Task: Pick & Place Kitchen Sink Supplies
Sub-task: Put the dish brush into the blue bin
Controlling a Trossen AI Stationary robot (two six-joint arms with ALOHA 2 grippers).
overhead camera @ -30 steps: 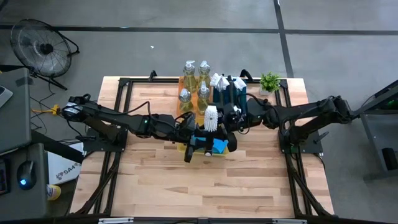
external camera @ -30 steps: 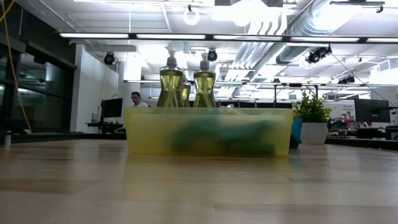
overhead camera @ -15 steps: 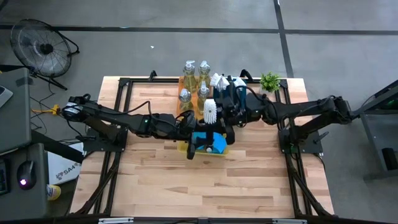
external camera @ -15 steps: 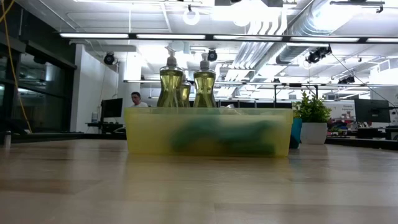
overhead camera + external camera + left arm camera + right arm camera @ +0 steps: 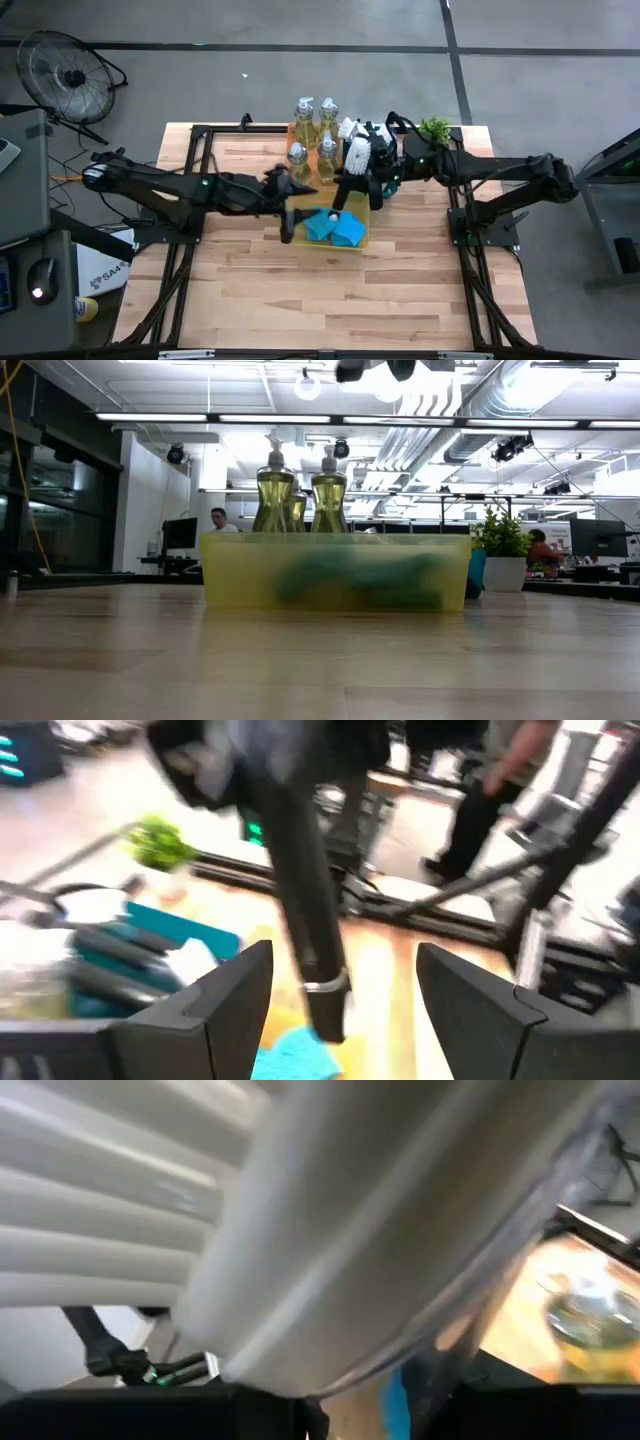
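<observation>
The right gripper [image 5: 368, 172] sits just above the centre of the high view, closed on a dish brush [image 5: 352, 165]. The brush's white head points toward the upper edge of the frame and its black handle slants down toward the yellow tray [image 5: 362, 238]. In the right wrist view the pale bristles of the brush [image 5: 200, 1220] fill most of the frame, pressed close to the lens.

The left gripper [image 5: 288, 213] is left of centre in the high view, at the left end of the yellow tray, with its fingers [image 5: 215, 1005] spread apart and nothing between them. Its wrist view shows the brush's black handle [image 5: 300, 910] hanging down between those fingers without touching them, its tip just over a blue sponge [image 5: 295, 1055].

Blue sponges [image 5: 333, 227] lie in the yellow tray at the centre of the high view. Above them, four soap bottles [image 5: 312, 135] stand in an orange tray [image 5: 291, 130], and more brushes [image 5: 352, 130] stand in a teal tray [image 5: 398, 160] just to their right. A small potted plant [image 5: 434, 130] is at the table's upper right.

In the low view the yellow tray [image 5: 335, 570] stands mid-frame with soap bottles [image 5: 297, 495] rising behind it.
</observation>
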